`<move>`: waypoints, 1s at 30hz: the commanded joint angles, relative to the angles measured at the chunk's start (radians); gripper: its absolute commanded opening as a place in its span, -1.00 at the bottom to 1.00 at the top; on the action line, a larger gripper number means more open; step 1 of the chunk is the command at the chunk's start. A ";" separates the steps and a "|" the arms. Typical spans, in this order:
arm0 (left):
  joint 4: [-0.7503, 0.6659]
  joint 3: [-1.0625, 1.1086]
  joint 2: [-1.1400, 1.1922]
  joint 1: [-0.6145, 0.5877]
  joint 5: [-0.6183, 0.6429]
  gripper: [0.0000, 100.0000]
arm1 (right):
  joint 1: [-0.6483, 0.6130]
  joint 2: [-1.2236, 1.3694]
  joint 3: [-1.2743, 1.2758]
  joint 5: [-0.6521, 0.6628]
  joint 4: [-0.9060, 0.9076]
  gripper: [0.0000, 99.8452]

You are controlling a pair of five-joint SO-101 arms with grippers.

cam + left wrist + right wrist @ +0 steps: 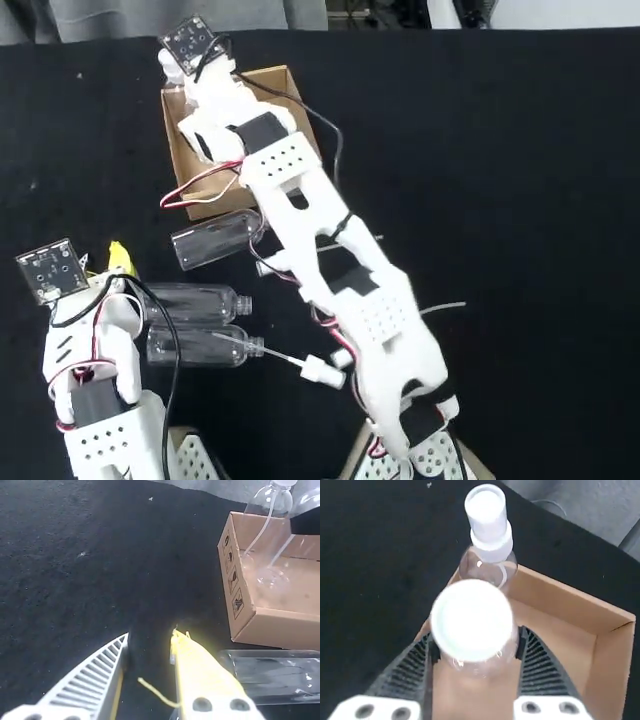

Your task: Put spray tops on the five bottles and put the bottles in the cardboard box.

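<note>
pinched tight by right gripper [475,639]: held bottle [471,620], capped, upright, hanging over cardboard box [602,630] nr its corner. standing inside box already: boxed bottle [487,540], also capped. step in hand, prob: setting second finished bottle into box. next: straight drop beside boxed bottle w/o knocking it, then jaws spread & lift clear. outside box, lying flat: near bottle [215,238] just beside box wall, mid bottle [195,303] & far bottle [200,347] farther off. loose spray top [322,372] farthest from box, tube aimed at far bottle's neck. left gripper [150,636] partly shut, empty, apart from box.
</note>
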 commanded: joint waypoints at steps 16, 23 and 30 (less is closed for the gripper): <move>-0.020 -0.010 -0.009 -0.007 -0.003 -0.76 | 0.011 0.308 -0.450 -0.009 -0.025 -0.82; -0.021 -0.010 -0.009 -0.007 -0.003 -0.76 | -0.011 0.367 -0.587 -0.011 0.072 -0.82; -0.021 -0.010 -0.009 -0.007 -0.003 -0.75 | -0.014 0.441 -0.702 -0.011 0.101 -0.82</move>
